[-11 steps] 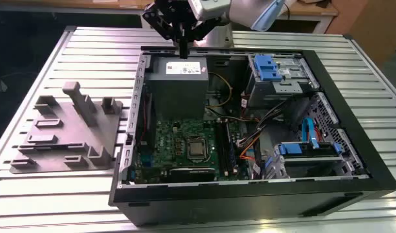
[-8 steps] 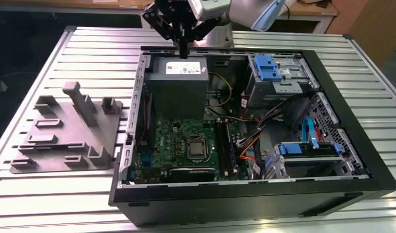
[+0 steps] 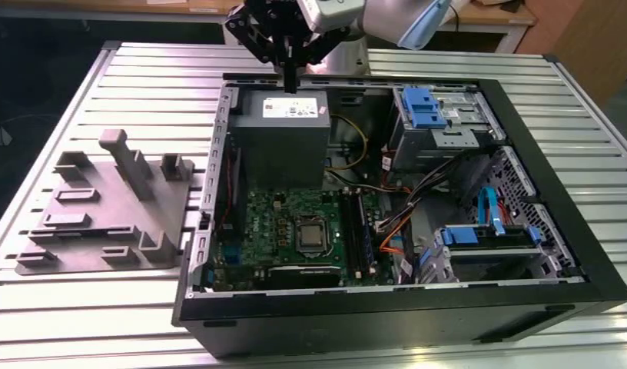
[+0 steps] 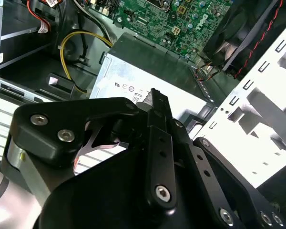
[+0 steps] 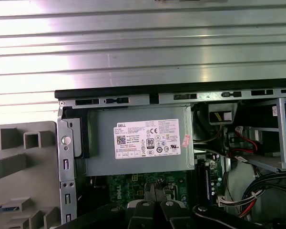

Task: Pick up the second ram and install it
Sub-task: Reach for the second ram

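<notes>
- Exterior view: we see the gripper (image 3: 291, 84) with its jaws pressed together, gripping nothing, above one gray power supply (image 3: 280, 131).
- In the second wrist view the fingertips (image 4: 156, 102) meet without a gap.
- We count one bluish stick, apparently the second ram (image 3: 367, 238), seated on the one motherboard (image 3: 288, 223), well apart from the jaws.
- One fixture plate (image 3: 98, 219) lies off to the side.

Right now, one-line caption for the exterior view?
Gripper hangs over the power-supply box in the open computer case; gray fixture plate at the exterior view's left.
</notes>
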